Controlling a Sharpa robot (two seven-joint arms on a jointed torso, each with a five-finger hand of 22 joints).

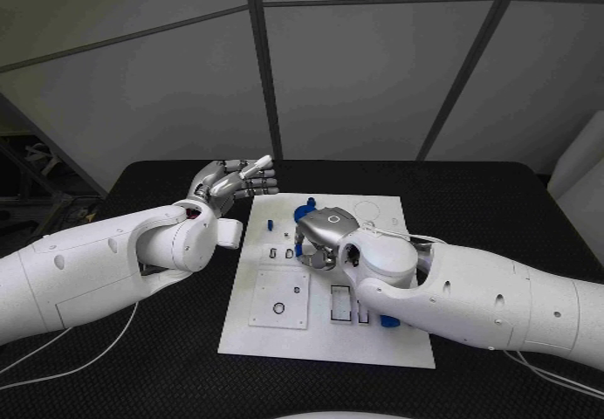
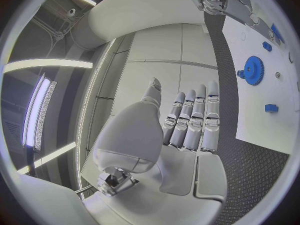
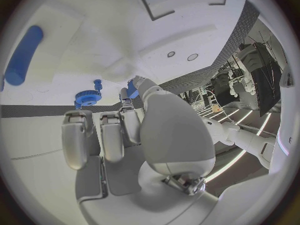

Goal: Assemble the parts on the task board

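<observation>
Apparently right hand (image 3: 134, 130) pinches blue part (image 3: 132, 88); left hand (image 2: 187, 122) spread, empty.

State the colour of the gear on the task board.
Blue; the gear on the white task board shows best in the left wrist view.

Black table (image 1: 504, 201) with a textured top. White task board (image 1: 378, 345) lies flat on the table, roughly at its middle, long side running away from the robot. On the board: blue gear (image 2: 254, 70) near the far end, small blue block (image 2: 270, 107) just beside the gear, another small blue piece (image 2: 267, 46) near the gear's other side. Blue cylinder (image 3: 24, 55) lies flat on the board, well apart from the gear. Blue piece (image 1: 390, 322) sits near the board's near end. Rectangular slots (image 1: 341, 301) and a raised square plate (image 1: 281, 298) with a ring mark sit in the board's near half.
</observation>
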